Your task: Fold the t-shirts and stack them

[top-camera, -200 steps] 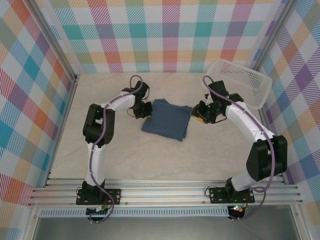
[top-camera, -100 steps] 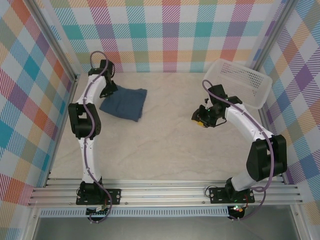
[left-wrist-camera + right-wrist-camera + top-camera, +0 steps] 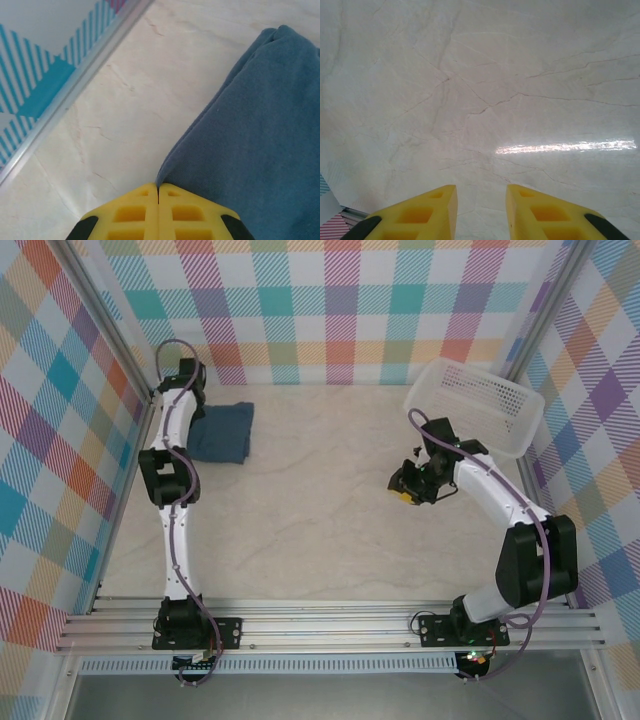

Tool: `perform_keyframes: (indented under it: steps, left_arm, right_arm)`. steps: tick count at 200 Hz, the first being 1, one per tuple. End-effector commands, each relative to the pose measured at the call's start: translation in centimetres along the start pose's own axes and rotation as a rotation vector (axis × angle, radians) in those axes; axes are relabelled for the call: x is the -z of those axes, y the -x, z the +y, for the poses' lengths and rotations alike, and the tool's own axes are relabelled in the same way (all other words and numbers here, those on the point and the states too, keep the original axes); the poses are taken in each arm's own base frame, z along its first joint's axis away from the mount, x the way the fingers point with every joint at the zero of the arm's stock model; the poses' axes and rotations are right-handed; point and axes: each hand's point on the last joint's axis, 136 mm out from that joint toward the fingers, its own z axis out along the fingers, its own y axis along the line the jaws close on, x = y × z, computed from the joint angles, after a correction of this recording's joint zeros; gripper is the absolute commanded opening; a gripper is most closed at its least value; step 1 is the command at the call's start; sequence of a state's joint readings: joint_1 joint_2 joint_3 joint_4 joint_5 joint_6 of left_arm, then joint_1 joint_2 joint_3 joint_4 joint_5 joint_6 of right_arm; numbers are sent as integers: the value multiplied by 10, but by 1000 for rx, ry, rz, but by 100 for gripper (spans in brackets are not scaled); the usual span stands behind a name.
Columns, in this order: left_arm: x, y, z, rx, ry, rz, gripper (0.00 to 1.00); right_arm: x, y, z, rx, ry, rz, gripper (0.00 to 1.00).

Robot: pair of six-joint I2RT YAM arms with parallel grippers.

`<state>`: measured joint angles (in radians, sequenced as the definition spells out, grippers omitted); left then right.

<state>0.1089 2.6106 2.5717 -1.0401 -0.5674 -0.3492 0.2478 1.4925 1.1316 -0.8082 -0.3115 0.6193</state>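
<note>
The left arm is reaching deep into the far-left corner, and the left gripper [image 3: 203, 412] is sitting right at the far-left corner of the folded slate-blue t-shirt [image 3: 225, 432]. In the wrist view the left gripper [image 3: 158, 187] is pressing its yellow jaws fully together, with the hem of the t-shirt [image 3: 260, 135] running straight into the seam between them. I'm reading that as a thin pinch on the fabric edge.

The shirt is lying as a compact folded bundle on the pale table [image 3: 330, 510], close to the aluminium frame rail [image 3: 75, 85] but not touching it. This looks like the parking step, with the folded shirt being settled at the spot where the stack will build.

The key is a clean let-go. The gripper should be bringing the pinched edge down flat to the table before it opens, so the top layer isn't flipping back. Then it should be opening and rising straight up rather than sweeping sideways, because soft cotton clings to the pads and one sideways tug undoes a fold. Leaving a gap to the rail matters too, since the next shirt needs room to land square on top.

Across the table, the right gripper [image 3: 403, 485] is hovering over bare marble near the white mesh basket [image 3: 485, 400]. Its jaws are standing narrowly parted with nothing between them, as the wrist view of the right gripper [image 3: 480, 192] shows, and it is staying well apart from the left arm's work.
</note>
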Motion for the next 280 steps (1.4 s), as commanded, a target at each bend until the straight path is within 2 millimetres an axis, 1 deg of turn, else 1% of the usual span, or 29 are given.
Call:
perform_keyframes:
  steps: [1, 34, 58, 74, 95, 121, 131, 143, 152, 160, 165, 177, 179, 182, 195, 206, 220, 229, 234, 235, 238, 241, 246, 248, 251, 254, 260, 268, 280]
  left_arm:
    - [0, 37, 26, 87, -10, -70, 0]
    - [-11, 46, 4, 75, -138, -84, 0]
    - [-22, 41, 5, 90, -148, -56, 0]
    - [-28, 36, 3, 84, -152, -40, 0]
    - [-32, 34, 3, 95, -166, -25, 0]
    - [-38, 29, 8, 131, -179, 13, 1]
    - [-37, 28, 12, 138, -176, 23, 8]
    - [-33, 31, 14, 140, -183, 23, 30]
    - [-28, 33, 15, 149, -187, 19, 41]
    - [-19, 38, 18, 166, -183, 7, 51]
    - [-15, 40, 22, 182, -174, 4, 62]
    - [3, 48, 29, 199, -162, -18, 68]
    - [7, 49, 31, 198, -154, -23, 75]
    - [11, 50, 34, 199, -142, -31, 79]
    - [38, 57, 44, 210, -112, -61, 82]
    - [61, 56, 50, 228, -108, -61, 82]
    - [96, 50, 53, 253, -146, -47, 83]
    - [116, 40, 49, 252, -198, -21, 83]
    - [133, 38, 50, 257, -238, -26, 83]
    - [136, 37, 50, 257, -245, -27, 83]
    - [144, 34, 50, 262, -265, -35, 87]
    - [154, 32, 49, 265, -292, -49, 94]
    - [172, 28, 47, 273, -347, -88, 100]
    - [172, 23, 43, 272, -363, -94, 100]
    - [188, 22, 47, 290, -406, -131, 100]
    - [194, 17, 45, 301, -444, -151, 100]
    - [218, 11, 49, 340, -541, -208, 100]
    - [234, -5, 53, 381, -615, -234, 100]
    - [248, -35, 63, 378, -621, -247, 100]
  right_arm:
    - [2, -7, 5, 13, 49, 23, 32]
    - [19, 3, 41, 98, 213, -41, 32]
    - [56, 14, 82, 224, 416, -207, 35]
    - [79, 21, 99, 288, 506, -325, 36]
    - [97, 27, 111, 324, 565, -414, 36]
    - [115, 32, 111, 339, 626, -575, 38]
    - [119, 32, 107, 338, 631, -623, 39]
    - [119, 32, 103, 333, 621, -637, 40]
    - [118, 29, 102, 334, 616, -626, 41]
    - [116, 27, 100, 331, 613, -612, 42]
    - [115, 25, 100, 331, 613, -603, 42]
    - [114, 21, 99, 330, 616, -584, 43]
    - [114, 20, 98, 328, 614, -582, 43]
    - [114, 19, 98, 327, 613, -578, 43]
    - [113, 16, 94, 322, 601, -572, 44]
    - [114, 15, 90, 317, 579, -583, 46]
    - [118, 18, 80, 314, 522, -633, 55]
    - [123, 22, 71, 305, 477, -681, 66]
    - [126, 24, 65, 291, 445, -709, 87]
    - [126, 25, 64, 288, 439, -713, 94]
    - [127, 26, 60, 278, 418, -725, 100]
    - [128, 26, 56, 268, 395, -732, 100]
    - [128, 28, 46, 242, 341, -737, 100]
    - [130, 28, 44, 231, 321, -739, 100]
    - [132, 29, 37, 209, 282, -739, 100]
    - [134, 29, 31, 185, 249, -736, 100]
    - [135, 27, 22, 165, 191, -714, 100]
    - [137, 24, 20, 199, 154, -681, 99]
    - [139, 19, 23, 261, 138, -656, 100]
